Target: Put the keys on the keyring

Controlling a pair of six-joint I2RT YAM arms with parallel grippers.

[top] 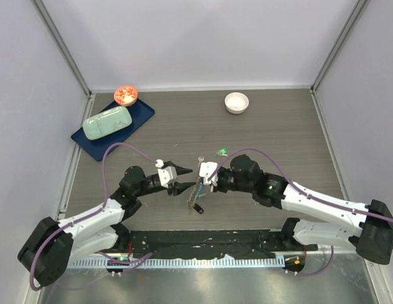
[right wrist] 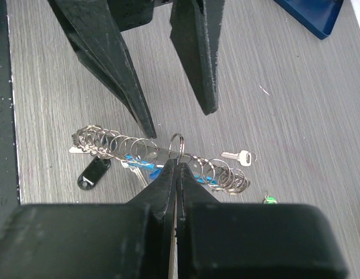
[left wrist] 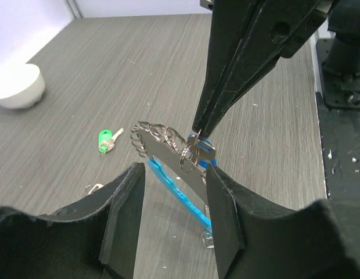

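The keyring (right wrist: 139,150) is a row of silvery rings along a flat metal bar with a light-blue strip (left wrist: 175,195) under it. It hangs above the table between the two grippers (top: 196,193). My right gripper (right wrist: 176,167) is shut on one upright ring (right wrist: 177,144) of the keyring, and its tip also shows in the left wrist view (left wrist: 197,132). My left gripper (left wrist: 175,218) is open and empty, its jaws on either side of the keyring's near end. A silver key (right wrist: 238,156), a green-headed key (left wrist: 107,141) and a black-headed key (right wrist: 94,173) lie loose below it.
A white bowl (top: 236,102) stands at the back right. A blue tray (top: 141,117) at the back left holds a pale green case (top: 108,121), with a red bowl (top: 126,94) behind it. Grey walls close in the table.
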